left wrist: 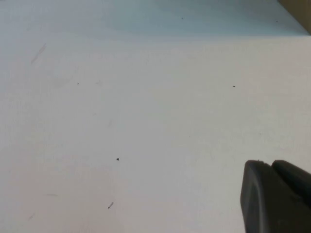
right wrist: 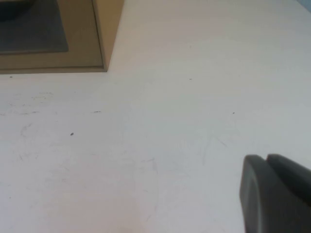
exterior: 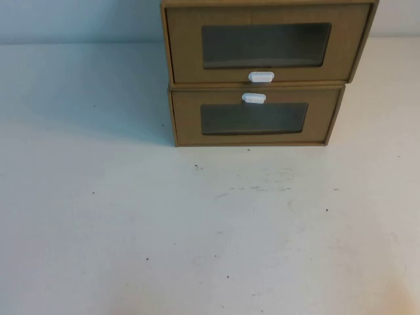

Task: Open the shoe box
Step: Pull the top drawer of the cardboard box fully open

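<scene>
The white table (exterior: 197,230) fills pretty much the whole high view, bare apart from some scuffs and dark specks. At the far edge, a bit right of centre, two brown cardboard boxes sit stacked. The upper shoe box (exterior: 187,52) rests right on the lower shoe box (exterior: 187,118), and its top is cut off by the frame. Both fronts look flush, so both are closed.

Each has a dark window, the upper window (exterior: 266,46) and the lower window (exterior: 253,119), and there's no making out what's inside either. The small white upper handle (exterior: 260,77) and lower handle (exterior: 254,98) sit almost touching across the seam between the boxes.

Neither arm shows from above. The left gripper (left wrist: 271,167) only pokes into its own wrist view as a dark corner over bare table, pads pressed together with a thin seam. The right gripper (right wrist: 266,160) looks the same, closed and empty, over the table near the lower box's corner.
</scene>
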